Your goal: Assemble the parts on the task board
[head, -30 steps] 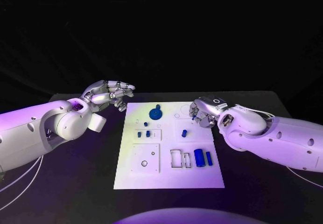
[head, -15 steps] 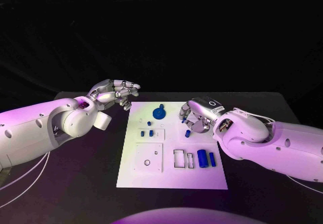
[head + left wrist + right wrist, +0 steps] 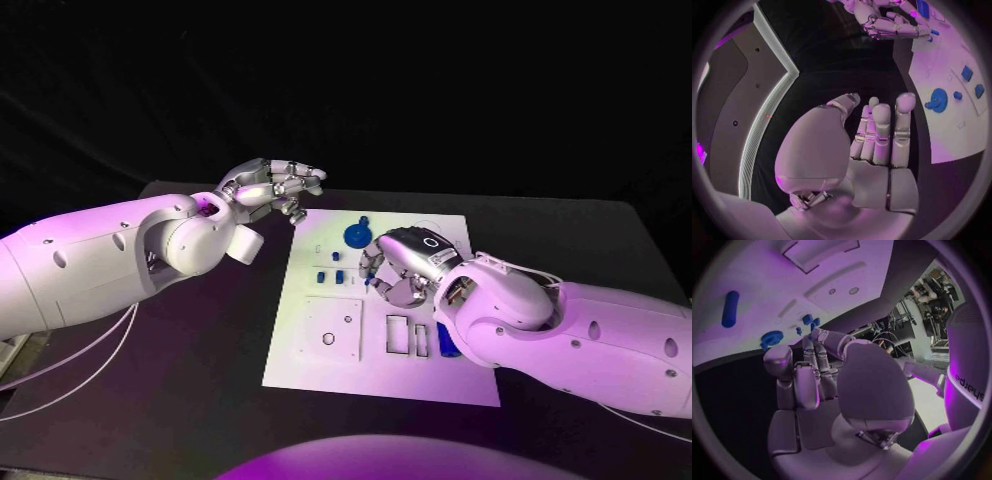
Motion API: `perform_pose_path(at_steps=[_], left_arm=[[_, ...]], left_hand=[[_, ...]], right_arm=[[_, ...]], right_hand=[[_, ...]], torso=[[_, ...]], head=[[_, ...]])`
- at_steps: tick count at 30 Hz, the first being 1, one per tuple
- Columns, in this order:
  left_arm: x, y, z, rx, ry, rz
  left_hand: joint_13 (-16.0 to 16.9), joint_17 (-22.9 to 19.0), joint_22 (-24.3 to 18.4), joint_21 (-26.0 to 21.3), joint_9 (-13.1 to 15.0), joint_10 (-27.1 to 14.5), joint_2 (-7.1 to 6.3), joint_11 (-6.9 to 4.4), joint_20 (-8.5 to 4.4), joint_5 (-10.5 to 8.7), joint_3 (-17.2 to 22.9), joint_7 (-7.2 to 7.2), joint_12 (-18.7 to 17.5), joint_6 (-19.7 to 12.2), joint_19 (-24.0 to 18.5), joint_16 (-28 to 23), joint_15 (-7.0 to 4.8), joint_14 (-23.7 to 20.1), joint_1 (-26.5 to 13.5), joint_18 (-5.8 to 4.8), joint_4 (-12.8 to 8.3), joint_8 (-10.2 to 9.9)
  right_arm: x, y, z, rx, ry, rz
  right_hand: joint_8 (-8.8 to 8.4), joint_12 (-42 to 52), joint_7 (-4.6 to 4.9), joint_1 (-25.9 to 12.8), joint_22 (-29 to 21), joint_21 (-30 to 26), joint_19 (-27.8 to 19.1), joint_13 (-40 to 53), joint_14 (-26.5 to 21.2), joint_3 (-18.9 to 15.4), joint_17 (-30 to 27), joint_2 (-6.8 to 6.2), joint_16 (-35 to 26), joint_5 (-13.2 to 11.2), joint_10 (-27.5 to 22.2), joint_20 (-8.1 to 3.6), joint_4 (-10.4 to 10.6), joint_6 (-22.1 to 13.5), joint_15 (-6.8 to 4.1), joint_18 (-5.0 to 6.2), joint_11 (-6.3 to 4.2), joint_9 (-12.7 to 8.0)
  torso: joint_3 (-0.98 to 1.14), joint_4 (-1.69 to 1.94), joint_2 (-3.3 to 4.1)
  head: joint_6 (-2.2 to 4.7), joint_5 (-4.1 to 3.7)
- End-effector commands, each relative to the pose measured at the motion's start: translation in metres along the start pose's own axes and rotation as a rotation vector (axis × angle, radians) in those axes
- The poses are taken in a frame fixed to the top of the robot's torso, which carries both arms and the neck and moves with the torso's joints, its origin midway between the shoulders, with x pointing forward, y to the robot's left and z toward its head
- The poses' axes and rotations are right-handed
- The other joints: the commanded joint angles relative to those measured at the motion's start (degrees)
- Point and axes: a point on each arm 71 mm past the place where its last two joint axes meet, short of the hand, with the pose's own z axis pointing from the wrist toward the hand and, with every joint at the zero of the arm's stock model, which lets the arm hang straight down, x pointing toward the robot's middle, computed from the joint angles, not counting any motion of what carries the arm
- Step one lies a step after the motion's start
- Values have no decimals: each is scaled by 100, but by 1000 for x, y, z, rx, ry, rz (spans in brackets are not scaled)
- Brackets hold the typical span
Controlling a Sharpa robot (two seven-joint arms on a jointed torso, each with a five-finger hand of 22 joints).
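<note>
We find the task board [image 3: 378, 345] flat on the black table [image 3: 188, 350], square to the robot so both arms can reach it.

**Right hand.** The right hand [image 3: 400, 265] is over the middle of the board, palm down. In the right wrist view its fingers [image 3: 807, 380] are curled, with a small blue part pinched between thumb and fingertips. The fingertips do not touch the board. We judge that it is carrying the small blue part across the board.

**Left hand.** The left hand [image 3: 270, 188] hangs off the board, just beyond its far left corner. In the left wrist view its fingers [image 3: 879, 130] are straight and side by side, narrow, holding nothing. We judge this to be a waiting position that keeps the board free for the other arm.

**Parts.**
- The blue round part [image 3: 358, 236] lies at the far end of the board, between the two hands.
- Two small blue pieces [image 3: 327, 277] stand in a framed recess at the board's left, just beside the right hand.
- A blue cylinder [image 3: 446, 343] lies near the slotted recesses at the right, partly hidden by the right forearm.

A small blue part is in the right hand; we judge that assembly has begun.
</note>
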Motion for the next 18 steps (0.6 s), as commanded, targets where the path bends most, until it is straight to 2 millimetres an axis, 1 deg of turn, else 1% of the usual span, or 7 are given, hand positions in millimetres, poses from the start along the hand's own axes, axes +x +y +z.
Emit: perform_pose_path(at_steps=[1,5,8,11,12,14,18], left_arm=[[4,0,2,4,22,-24],[6,0,4,4,29,-26],[8,0,5,3,35,-28],[9,0,5,0,38,-24],[9,0,5,-3,37,-18],[9,0,5,-5,35,-12],[7,1,4,-9,30,-8]], left_hand=[[-9,0,268,-16,9,6,-37,29,-1,-7,33,8,-28,-47,23,19,18,37,-6,79,14,10],[-10,15,268,-17,10,8,-39,30,0,-5,34,10,-28,-55,23,25,18,43,-9,79,14,13],[-10,15,268,-17,10,8,-39,30,0,-5,34,10,-28,-55,23,25,18,43,-9,79,14,13],[-10,13,267,-24,12,9,-39,30,0,-3,36,11,-28,-61,22,26,19,42,-12,80,15,16],[-10,18,271,-10,12,9,-38,30,0,-2,37,11,-28,-63,27,28,19,44,-12,78,15,17],[-10,24,273,0,13,11,-37,30,1,-1,39,11,-28,-65,31,31,19,47,-12,76,15,18],[-10,22,274,4,13,12,-37,30,1,0,39,11,-27,-67,32,31,19,46,-12,76,15,19]], right_arm=[[9,5,3,-23,35,-1],[18,11,5,-36,54,13],[25,14,6,-41,66,22],[30,15,6,-42,75,29],[33,15,7,-41,79,31],[37,15,6,-39,84,36],[42,15,6,-36,91,42]], right_hand=[[5,67,-1,34,4,20,-23,496,227,41,-8,5,3,19,319,-16,-4,58,-31,-51,-290,5],[3,65,-1,30,6,21,-24,498,226,44,-14,5,1,21,318,-16,-5,57,-32,-51,-290,7],[2,64,-1,27,1,16,-29,500,225,46,-18,5,0,23,317,-16,-6,56,-31,-49,-290,9],[2,64,-1,27,1,16,-29,500,225,46,-18,5,0,23,317,-16,-6,56,-31,-49,-290,9],[1,62,0,23,3,18,-29,502,223,48,-25,5,-3,25,315,-16,-6,55,-31,-49,-289,11],[1,62,0,23,3,18,-29,502,223,48,-25,5,-3,25,315,-16,-6,55,-31,-49,-289,11],[1,62,0,23,3,18,-29,502,223,48,-25,5,-3,25,315,-16,-6,55,-31,-49,-289,11]], torso=[[0,-4,1],[1,-6,4],[5,-3,1],[5,-1,0],[5,-1,0],[7,-10,-3],[12,1,-2]], head=[[-34,58],[-73,85],[-97,133],[-113,164],[-119,168],[-152,177],[-163,182]])
